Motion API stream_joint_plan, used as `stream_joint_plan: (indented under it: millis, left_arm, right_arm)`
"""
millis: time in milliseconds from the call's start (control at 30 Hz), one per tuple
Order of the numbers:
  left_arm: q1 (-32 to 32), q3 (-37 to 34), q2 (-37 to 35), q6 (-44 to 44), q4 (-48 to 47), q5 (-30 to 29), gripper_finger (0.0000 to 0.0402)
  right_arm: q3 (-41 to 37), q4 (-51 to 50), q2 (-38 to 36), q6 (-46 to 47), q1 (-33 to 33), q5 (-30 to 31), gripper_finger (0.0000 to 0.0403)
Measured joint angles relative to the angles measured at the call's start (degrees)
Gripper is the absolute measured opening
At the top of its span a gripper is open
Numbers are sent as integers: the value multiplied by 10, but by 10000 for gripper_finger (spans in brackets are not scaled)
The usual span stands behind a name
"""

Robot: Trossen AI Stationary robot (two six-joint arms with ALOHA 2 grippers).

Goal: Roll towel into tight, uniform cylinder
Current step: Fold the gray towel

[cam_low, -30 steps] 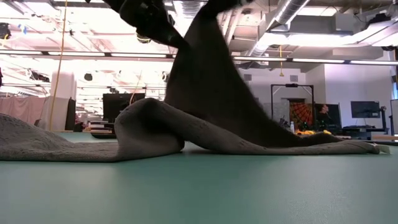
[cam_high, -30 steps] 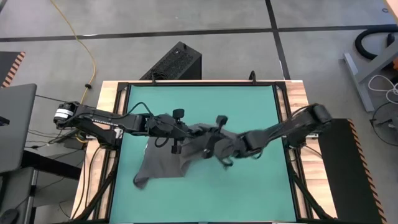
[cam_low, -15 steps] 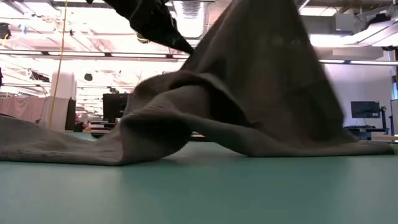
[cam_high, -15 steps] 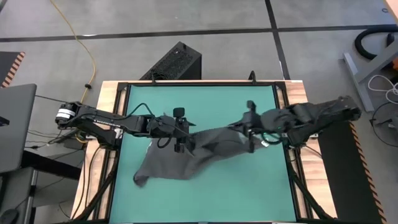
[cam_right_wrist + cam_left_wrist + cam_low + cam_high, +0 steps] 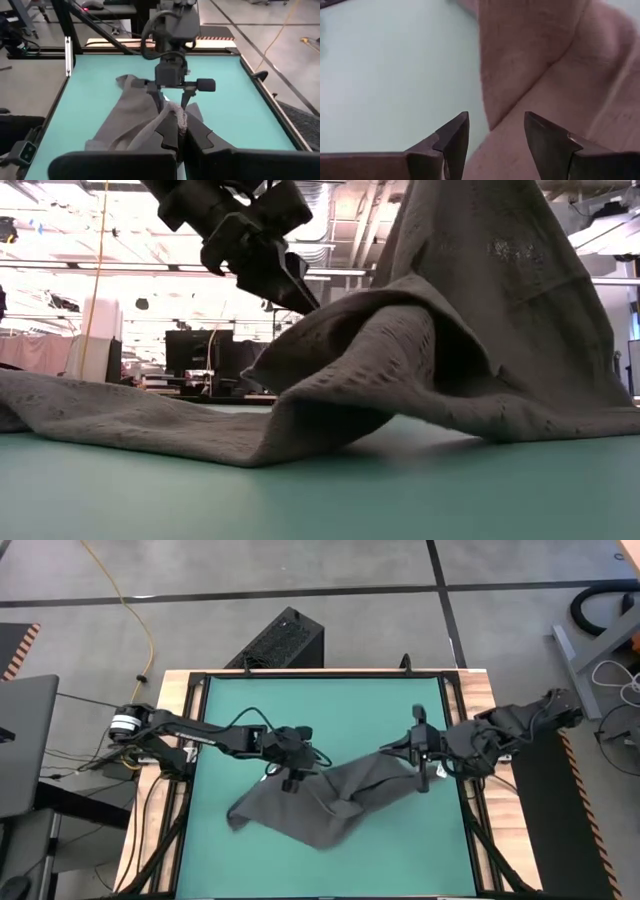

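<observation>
Here, the grey towel [image 5: 320, 805] sags limp between the claws: the right claw [image 5: 424, 768] pinches one corner aloft, the left claw [image 5: 291, 780] gapes just above it. Soft, light; best gripped at edges, on the table [image 5: 330, 710].

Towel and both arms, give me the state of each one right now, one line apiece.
Towel: unrolled, rumpled on the green table, one end lifted off it at the right.
Left gripper: jaws open, empty, over the towel's edge.
Right gripper: jaws shut on the towel, holding that end up.
</observation>
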Motion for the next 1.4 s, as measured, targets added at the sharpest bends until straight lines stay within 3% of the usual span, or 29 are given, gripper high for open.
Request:
stream_joint_plan:
  millis: [233, 600, 800, 900, 1033, 1233, 1400]
  left_arm:
    - [23, 0, 1, -5, 55, 50, 181]
    - [58, 24, 119, -30, 102, 177, 181]
    - [59, 33, 143, -27, 99, 171, 181]
    - [59, 33, 149, -29, 96, 199, 176]
    - [58, 33, 151, -30, 93, 207, 137]
    - [60, 33, 153, -28, 74, 210, 15]
    - [75, 45, 111, 3, -35, 156, 2]
  right_arm:
    - [0, -4, 6, 3, 0, 0, 23]
    - [0, 6, 7, 5, 5, -3, 24]
    - [0, 4, 5, 5, 9, -3, 24]
    - [0, 4, 4, 2, 10, -3, 24]
    - [0, 3, 0, -3, 10, -2, 24]
    - [0, 3, -12, -6, 10, 0, 24]
    - [0, 4, -43, -40, 10, 10, 24]
